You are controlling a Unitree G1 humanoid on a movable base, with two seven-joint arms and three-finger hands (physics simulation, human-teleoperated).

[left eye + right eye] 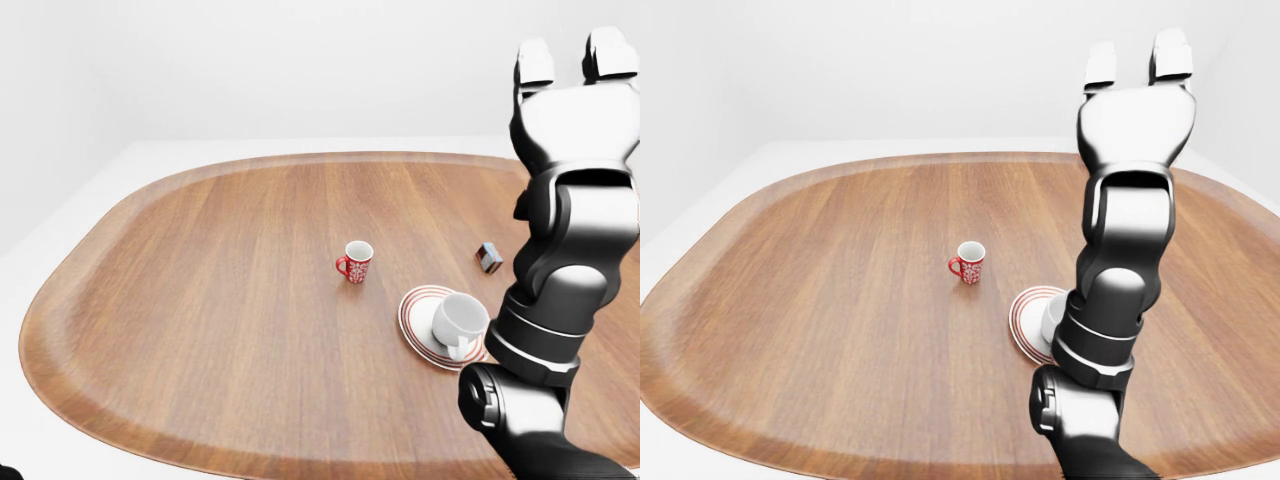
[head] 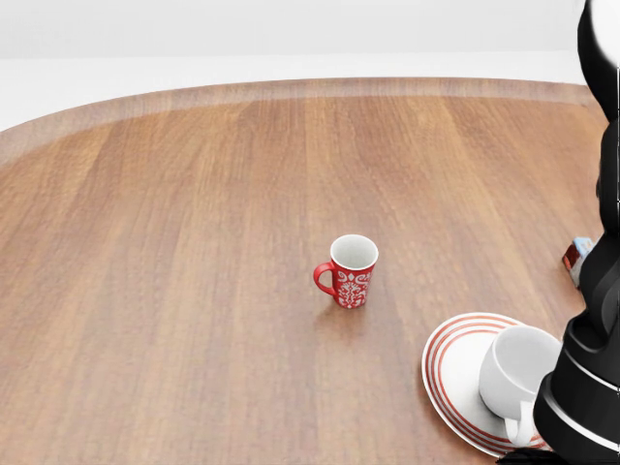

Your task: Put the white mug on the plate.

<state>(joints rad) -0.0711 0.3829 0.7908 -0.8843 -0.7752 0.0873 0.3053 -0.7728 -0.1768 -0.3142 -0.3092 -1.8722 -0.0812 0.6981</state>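
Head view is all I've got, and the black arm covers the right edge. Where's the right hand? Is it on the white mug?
Observer: No. The right hand is raised high above the table, fingers open and pointing up, holding nothing. The mug sits on the plate below the arm.
Operator: What's the thing at my right edge, half behind the arm?
Observer: A small dark box. The left-eye view shows all of it, lying on the table apart from the plate, up and to the plate's right.

Bright, even light; soft faint shadows; sharp render; table [image 1: 200, 300] edges perhaps slightly bowed.
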